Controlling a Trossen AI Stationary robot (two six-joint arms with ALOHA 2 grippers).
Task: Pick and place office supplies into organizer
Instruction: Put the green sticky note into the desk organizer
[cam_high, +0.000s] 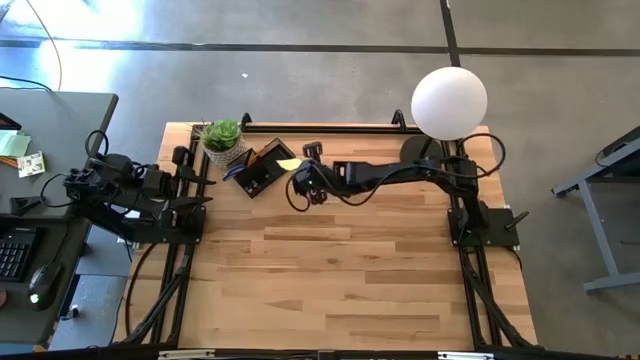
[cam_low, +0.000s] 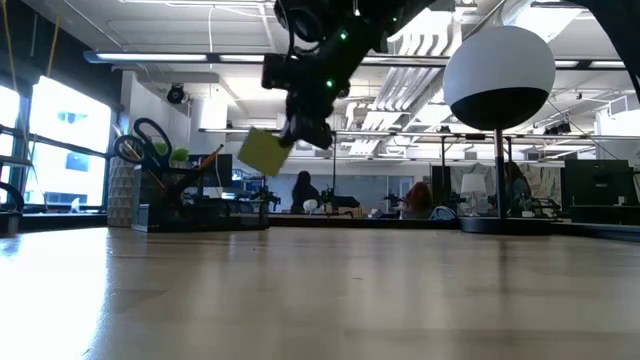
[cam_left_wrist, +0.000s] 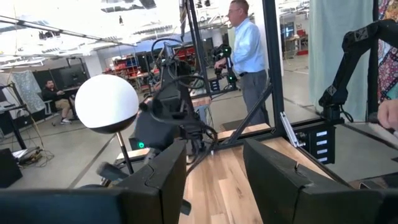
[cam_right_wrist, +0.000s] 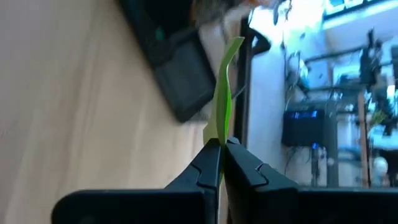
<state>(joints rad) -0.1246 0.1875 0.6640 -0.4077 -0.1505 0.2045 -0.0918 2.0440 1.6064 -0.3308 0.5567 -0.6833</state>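
Observation:
The yellow-green sticky-note pad (cam_low: 263, 152) hangs in the air above the table, with my right gripper (cam_right_wrist: 222, 144) shut on it. In the high view the pad (cam_high: 288, 163) is just right of the dark organizer (cam_high: 260, 170), which stands at the table's far left. Blue-handled scissors (cam_low: 148, 140) stick up out of the organizer (cam_low: 185, 205). My left gripper (cam_left_wrist: 214, 183) waits open at the table's left edge, with nothing between its fingers. My right gripper pinches one edge of the sticky-note pad (cam_right_wrist: 217, 134) between its two fingertips. The fingers slant down from the table's right side. The pad is lifted clear of the table; it sticks out past the fingertips toward the organizer, tilted and slightly curved.
A white globe lamp (cam_high: 449, 102) on a black base stands at the far right, behind my right arm. A small green potted plant (cam_high: 222, 135) sits beside the organizer. The near half of the wooden table (cam_high: 340, 280) is bare. People stand in the room beyond.

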